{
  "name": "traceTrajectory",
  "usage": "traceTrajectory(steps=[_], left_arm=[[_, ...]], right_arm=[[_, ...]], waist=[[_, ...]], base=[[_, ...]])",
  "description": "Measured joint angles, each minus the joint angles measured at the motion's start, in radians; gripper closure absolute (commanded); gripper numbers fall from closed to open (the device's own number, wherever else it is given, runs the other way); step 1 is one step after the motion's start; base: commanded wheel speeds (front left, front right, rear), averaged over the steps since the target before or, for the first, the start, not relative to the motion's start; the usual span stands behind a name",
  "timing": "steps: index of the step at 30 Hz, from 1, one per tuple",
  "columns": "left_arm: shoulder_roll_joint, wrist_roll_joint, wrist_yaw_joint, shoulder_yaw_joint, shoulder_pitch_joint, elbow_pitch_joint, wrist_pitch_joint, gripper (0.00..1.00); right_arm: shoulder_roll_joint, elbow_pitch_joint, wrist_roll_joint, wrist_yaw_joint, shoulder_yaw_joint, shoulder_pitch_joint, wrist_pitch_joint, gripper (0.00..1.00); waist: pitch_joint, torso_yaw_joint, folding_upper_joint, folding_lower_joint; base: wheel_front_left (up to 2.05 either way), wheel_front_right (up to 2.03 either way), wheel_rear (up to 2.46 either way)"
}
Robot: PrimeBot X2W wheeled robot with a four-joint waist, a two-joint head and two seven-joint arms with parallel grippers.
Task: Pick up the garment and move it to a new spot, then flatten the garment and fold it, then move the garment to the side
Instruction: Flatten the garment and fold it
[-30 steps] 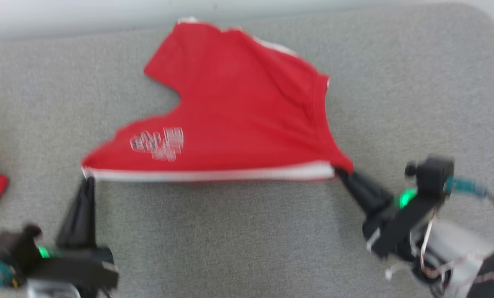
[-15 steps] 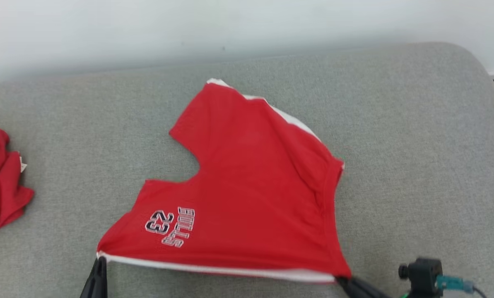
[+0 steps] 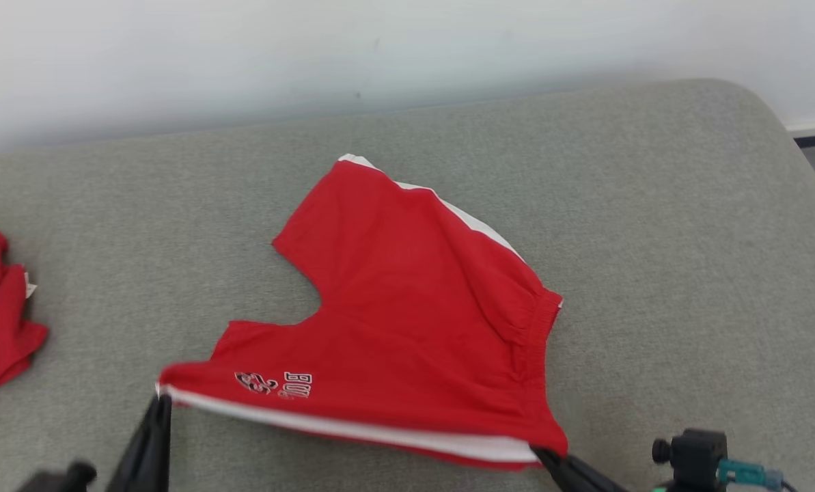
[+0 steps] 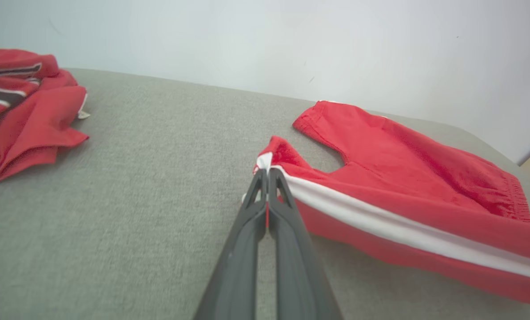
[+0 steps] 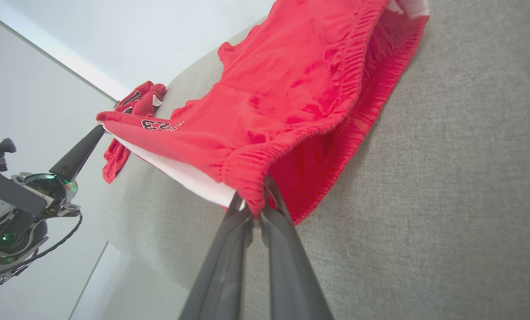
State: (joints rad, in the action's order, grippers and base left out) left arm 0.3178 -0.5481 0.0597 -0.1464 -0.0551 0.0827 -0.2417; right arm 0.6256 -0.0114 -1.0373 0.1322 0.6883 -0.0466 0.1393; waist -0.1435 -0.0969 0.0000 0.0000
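The red shorts (image 3: 407, 321) lie on the grey cushion (image 3: 680, 260), with their white-striped side edge lifted and stretched along the near side. The left gripper (image 3: 164, 404) is clamped on the leg-hem corner and the right gripper (image 3: 542, 454) on the waistband corner. The rest of the cloth trails away from both grippers toward the wall. The taut edge running left to right between them is probably the line any fold or carry turns on.

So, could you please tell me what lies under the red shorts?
The grey cushion, bare beneath the near edge that the left tool and right tool hold up; farther back the red shorts cover whatever is beneath.
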Motion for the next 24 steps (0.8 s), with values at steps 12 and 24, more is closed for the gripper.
traceTrajectory(steps=[12,24], left_arm=[[0.165,0.044,0.055,-0.060,0.382,-0.022,0.193,1.00],[0.272,0.021,0.072,-0.227,0.839,0.198,0.379,1.00]], right_arm=[[-0.117,0.002,-0.042,0.000,-0.108,-0.155,-0.048,1.00],[-0.240,-0.160,-0.032,0.000,-0.109,-0.413,-0.006,1.00]], waist=[[-0.065,-0.061,0.0001,0.0001],[-0.210,-0.148,0.0002,0.0002]], base=[[0.00,0.00,0.00],[0.00,0.00,0.00]])
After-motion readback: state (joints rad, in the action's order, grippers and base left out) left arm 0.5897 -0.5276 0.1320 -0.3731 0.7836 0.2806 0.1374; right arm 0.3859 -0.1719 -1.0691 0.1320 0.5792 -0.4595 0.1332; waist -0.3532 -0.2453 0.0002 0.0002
